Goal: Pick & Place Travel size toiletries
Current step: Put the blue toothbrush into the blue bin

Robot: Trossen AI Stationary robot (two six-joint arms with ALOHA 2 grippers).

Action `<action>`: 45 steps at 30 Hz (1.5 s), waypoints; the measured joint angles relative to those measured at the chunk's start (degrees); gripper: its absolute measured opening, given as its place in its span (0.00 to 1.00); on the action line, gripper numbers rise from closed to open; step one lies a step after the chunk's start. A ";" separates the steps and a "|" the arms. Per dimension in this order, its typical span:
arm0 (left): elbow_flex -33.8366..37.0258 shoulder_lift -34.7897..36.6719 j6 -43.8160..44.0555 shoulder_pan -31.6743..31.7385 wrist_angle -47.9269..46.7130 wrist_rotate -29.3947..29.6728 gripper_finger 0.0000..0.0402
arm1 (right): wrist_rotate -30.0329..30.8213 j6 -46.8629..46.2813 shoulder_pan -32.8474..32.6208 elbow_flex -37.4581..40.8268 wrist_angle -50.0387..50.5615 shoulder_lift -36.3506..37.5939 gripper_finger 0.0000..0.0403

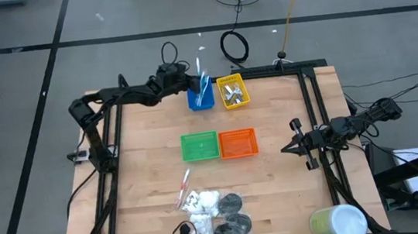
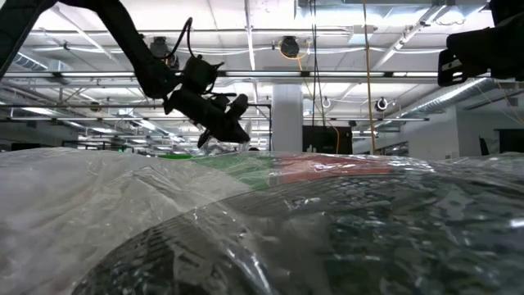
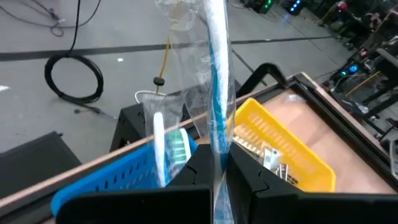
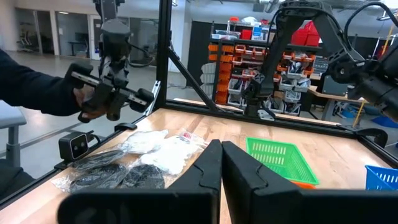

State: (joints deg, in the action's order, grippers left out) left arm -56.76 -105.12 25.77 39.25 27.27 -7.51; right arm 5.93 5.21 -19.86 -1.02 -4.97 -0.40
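Toothbrush (image 3: 216, 93), clear-wrapped, pinched between the left gripper's (image 3: 217, 163) fingers, upright directly over the blue bin (image 1: 200, 99); yellow bin (image 1: 234, 92) just beside. Right gripper (image 4: 221, 163) waits well apart, fingers together.

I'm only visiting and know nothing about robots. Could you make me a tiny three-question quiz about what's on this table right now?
1. True or false: the left gripper is over the blue bin.
2. What does it hold: A) wrapped toothbrush, B) black disc, C) silver tube?
3. Which bin holds silvery tubes?

Key
1. True.
2. A; it is pinched between the fingers.
3. The yellow bin. The right gripper waits shut at the table's right edge.
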 joint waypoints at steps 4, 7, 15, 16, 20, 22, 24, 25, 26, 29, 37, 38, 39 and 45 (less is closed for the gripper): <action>-0.01 -0.31 0.27 -0.62 -0.22 0.60 0.02 | 0.00 0.00 -0.01 0.00 0.00 0.00 0.00; 0.00 -0.04 0.08 -0.92 -3.03 3.38 0.03 | 0.00 0.00 0.00 0.00 0.00 0.00 0.00; 0.00 0.19 0.25 -0.51 -8.93 6.73 0.03 | 0.00 0.00 -0.02 0.00 0.00 0.02 0.00; 0.00 0.19 0.14 -0.54 -9.71 6.71 0.03 | 0.00 0.00 0.00 0.00 0.00 0.00 0.00; 0.00 0.19 0.04 -0.90 -12.72 6.69 0.04 | 0.00 0.00 0.00 0.01 0.00 0.00 0.00; 0.00 0.19 0.01 -1.18 -13.53 6.69 0.03 | 0.00 0.00 0.00 0.00 0.00 0.00 0.00; 0.00 0.19 -0.46 -1.43 -13.80 6.42 0.02 | 0.00 0.00 0.00 0.00 0.00 0.00 0.00; 0.00 0.19 -1.10 -1.55 -13.70 6.10 0.03 | 0.00 0.00 0.00 0.00 0.00 0.00 0.00; 0.00 0.19 -1.73 -1.68 -13.59 6.04 0.04 | 0.00 0.00 -0.01 0.01 0.01 0.00 0.00; 0.00 0.19 -2.83 -1.93 -13.75 6.04 0.10 | 0.00 0.00 -0.01 0.02 0.00 0.00 0.00; 0.00 0.21 -2.63 -1.90 -13.75 6.29 0.29 | 0.00 0.00 0.00 0.01 0.00 0.00 0.00; 0.00 0.22 -2.45 -1.90 -13.74 6.38 0.32 | 0.00 0.00 -0.02 0.00 0.00 0.00 0.00; 0.00 0.22 -2.24 -1.90 -13.71 6.43 0.34 | 0.00 0.00 0.00 0.00 0.00 0.00 0.00; 0.00 0.29 -4.42 -1.90 -13.03 4.70 0.48 | 0.00 0.00 0.00 0.01 0.00 0.00 0.00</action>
State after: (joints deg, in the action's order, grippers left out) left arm -56.75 -104.82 21.35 37.34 14.24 -2.82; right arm 5.93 5.21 -19.86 -1.01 -4.97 -0.40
